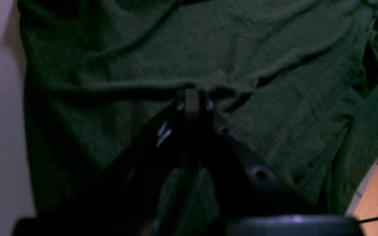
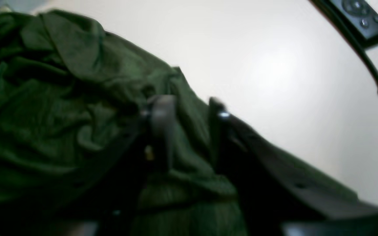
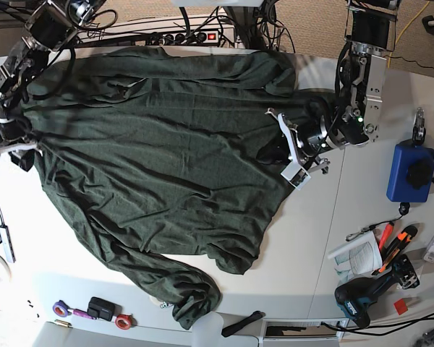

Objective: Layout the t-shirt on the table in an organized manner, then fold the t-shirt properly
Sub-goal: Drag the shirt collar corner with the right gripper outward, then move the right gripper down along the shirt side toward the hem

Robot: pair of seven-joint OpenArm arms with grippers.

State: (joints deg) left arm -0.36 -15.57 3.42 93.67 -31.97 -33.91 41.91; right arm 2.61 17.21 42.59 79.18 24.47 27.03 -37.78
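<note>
T-shirt [image 3: 152, 159] spread on table [image 3: 325, 238]; blue pouch [image 3: 406, 172], tools [image 3: 380, 282] well right. Left gripper [image 1: 192, 98] shut above the t-shirt; right gripper [image 2: 189, 108] parted, cloth between its fingers.

Blue pouch [image 3: 409, 170], cordless drill [image 3: 370, 290]

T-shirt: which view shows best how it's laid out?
Base view: the whole t-shirt shows spread across the table, one sleeve bunched near the front edge. Left wrist shows only wrinkled fabric ahead of the left gripper; right wrist, a blurry bunched edge.

Robotics workshop: white table [image 3: 362, 217], cordless drill [image 3: 362, 298], power strip [image 3: 192, 35], cable tangles [image 3: 235, 18].
</note>
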